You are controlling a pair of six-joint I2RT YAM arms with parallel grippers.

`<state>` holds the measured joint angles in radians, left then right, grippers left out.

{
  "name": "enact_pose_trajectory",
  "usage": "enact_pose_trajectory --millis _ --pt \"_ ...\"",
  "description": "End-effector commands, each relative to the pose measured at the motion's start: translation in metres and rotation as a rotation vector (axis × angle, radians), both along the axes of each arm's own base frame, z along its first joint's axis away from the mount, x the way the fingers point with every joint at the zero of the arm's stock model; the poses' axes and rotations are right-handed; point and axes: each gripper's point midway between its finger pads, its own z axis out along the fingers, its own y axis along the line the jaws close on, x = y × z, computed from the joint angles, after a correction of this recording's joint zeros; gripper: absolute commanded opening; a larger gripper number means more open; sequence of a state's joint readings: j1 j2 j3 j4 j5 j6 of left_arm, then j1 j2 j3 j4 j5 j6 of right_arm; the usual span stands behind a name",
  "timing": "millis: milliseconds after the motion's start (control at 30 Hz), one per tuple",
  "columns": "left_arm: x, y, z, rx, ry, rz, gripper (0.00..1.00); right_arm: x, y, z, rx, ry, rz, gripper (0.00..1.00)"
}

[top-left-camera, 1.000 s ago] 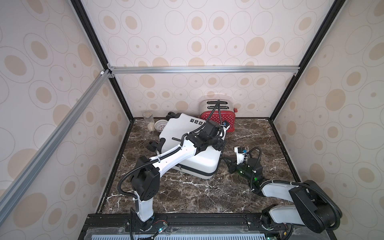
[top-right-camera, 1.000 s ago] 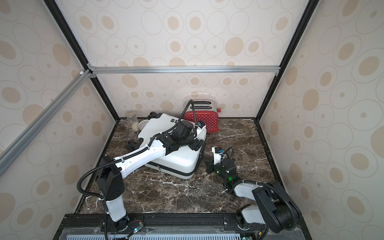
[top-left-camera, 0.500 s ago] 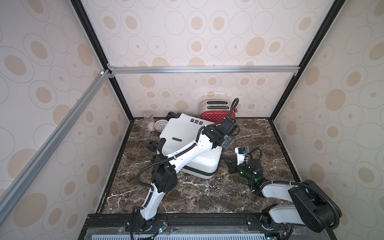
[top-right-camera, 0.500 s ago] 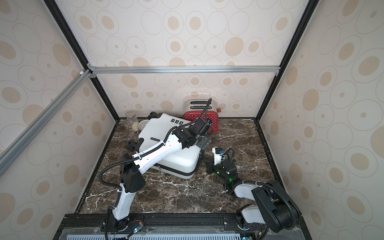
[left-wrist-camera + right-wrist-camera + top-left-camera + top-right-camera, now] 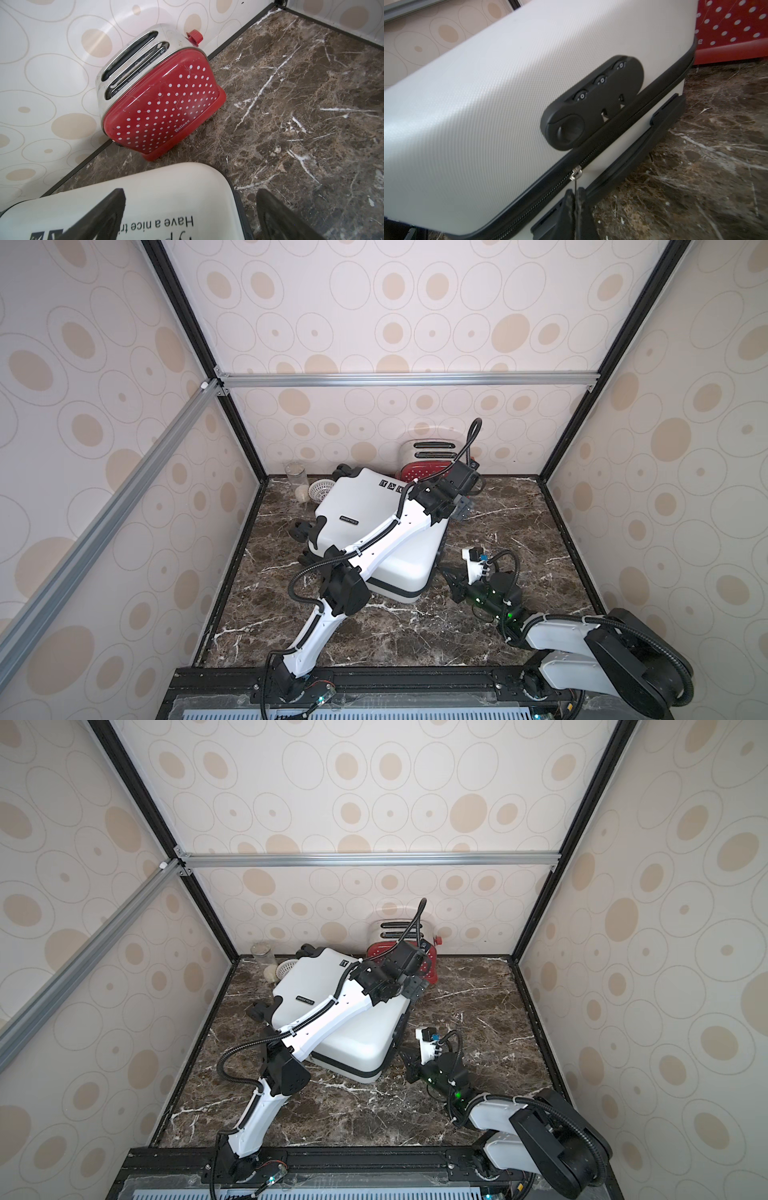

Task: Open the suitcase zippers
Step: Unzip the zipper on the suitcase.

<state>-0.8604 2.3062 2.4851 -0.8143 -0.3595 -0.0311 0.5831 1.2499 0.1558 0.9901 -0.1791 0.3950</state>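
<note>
Both top views: the suitcase [image 5: 357,506] [image 5: 316,986] lies flat on the bench [image 5: 519,531], toward the back-left. One of its corners is near the red toaster [image 5: 419,466] at the back edge. My left arm crosses over the shell, and the left gripper [image 5: 463,510] [image 5: 417,990] hangs at that far corner. My right gripper [image 5: 451,578] [image 5: 409,1060] sits low against the suitcase's right side, toward the front. Left wrist view: the jaws are spread wide with nothing between them. One of the fingers [image 5: 104,216] is over the printed shell and the other is out past the corner, over bare bench; the zipper band [image 5: 239,197] curves round that corner. Right wrist view: the jaws are pinched together on the thin tab of the pull [image 5: 576,173], which sits on the seam just below the combination lock [image 5: 591,104] and above the side handle [image 5: 633,149]. I see teeth on the band toward the front corner; whether the stretch by the lock is already parted I can't tell. No second pull is visible. My read on the step: I'm on the first zipper, pull out of the lock, run barely begun. The next move needs a steady drag along the seam toward the front corner, keeping the tab in line with the band so it doesn't slip out. The empty left gripper probably needs to press the shell down so the case doesn't slide.
</note>
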Motion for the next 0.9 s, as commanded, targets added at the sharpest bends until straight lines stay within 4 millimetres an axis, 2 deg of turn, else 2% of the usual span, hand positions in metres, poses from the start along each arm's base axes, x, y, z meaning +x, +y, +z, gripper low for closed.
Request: enact_pose_trajectory --millis 0,167,300,500,633,767,867 --pt "0.016 0.002 -0.005 -0.023 0.014 -0.032 0.99 0.003 0.002 0.015 0.008 -0.052 -0.005 0.00" --pt "0.013 -0.012 -0.033 -0.016 0.084 -0.108 0.99 -0.004 0.014 0.016 0.031 -0.050 0.059 0.00" --pt "0.004 -0.005 -0.062 0.072 0.158 -0.133 0.98 -0.014 0.024 0.010 0.018 -0.036 0.098 0.00" --pt "-0.020 0.030 -0.106 0.241 0.299 -0.140 0.91 0.002 -0.013 -0.002 -0.052 -0.027 -0.055 0.00" --pt "-0.036 0.048 -0.123 0.255 0.357 -0.151 0.88 0.018 -0.033 0.012 -0.075 -0.055 -0.123 0.00" --pt "-0.048 0.053 -0.137 0.241 0.403 -0.168 0.84 0.033 -0.042 0.025 -0.059 -0.081 -0.152 0.00" --pt "-0.058 0.056 -0.152 0.243 0.447 -0.179 0.82 0.045 -0.048 0.025 -0.043 -0.075 -0.176 0.00"
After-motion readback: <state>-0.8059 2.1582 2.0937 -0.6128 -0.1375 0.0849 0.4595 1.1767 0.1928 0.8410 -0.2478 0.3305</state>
